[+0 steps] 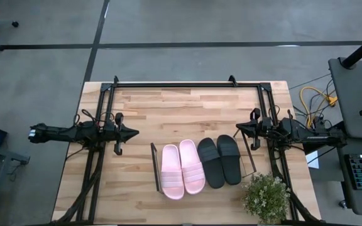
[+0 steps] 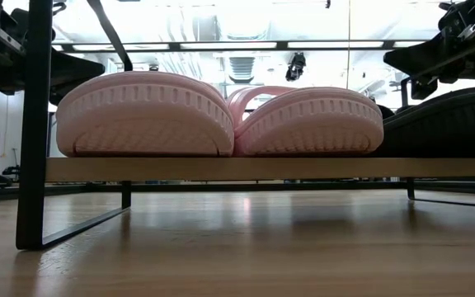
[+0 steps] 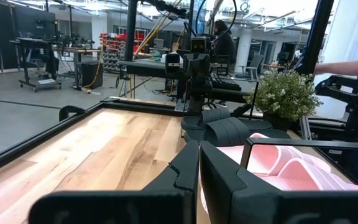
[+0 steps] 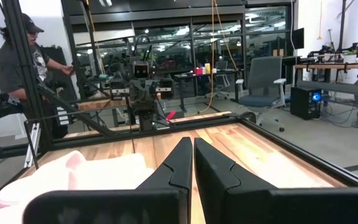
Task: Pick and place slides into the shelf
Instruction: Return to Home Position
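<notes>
Two pale pink slides (image 1: pixel 181 168) and two matte black slides (image 1: pixel 220 161) lie side by side, soles down, on the shelf (image 1: pixel 154 166) near the table's near edge. In the low view the pink slides (image 2: pixel 221 115) and a black slide (image 2: pixel 456 120) rest on the shelf's flat base (image 2: pixel 262 168). My left gripper (image 1: pixel 132 132) hovers shut to the left of the shelf. My right gripper (image 1: pixel 238 128) hovers shut just beyond the black slides' far ends. In the wrist views, the left gripper (image 3: pixel 199 168) and the right gripper (image 4: pixel 193 155) show their fingers together, holding nothing.
A small potted plant (image 1: pixel 266 196) stands at the table's near right corner, beside the shelf's right end frame (image 1: pixel 251 162). A black metal frame (image 1: pixel 187 84) edges the table. A person (image 4: pixel 20 74) stands beyond the table's side. Bare wood lies between the arms on the far half.
</notes>
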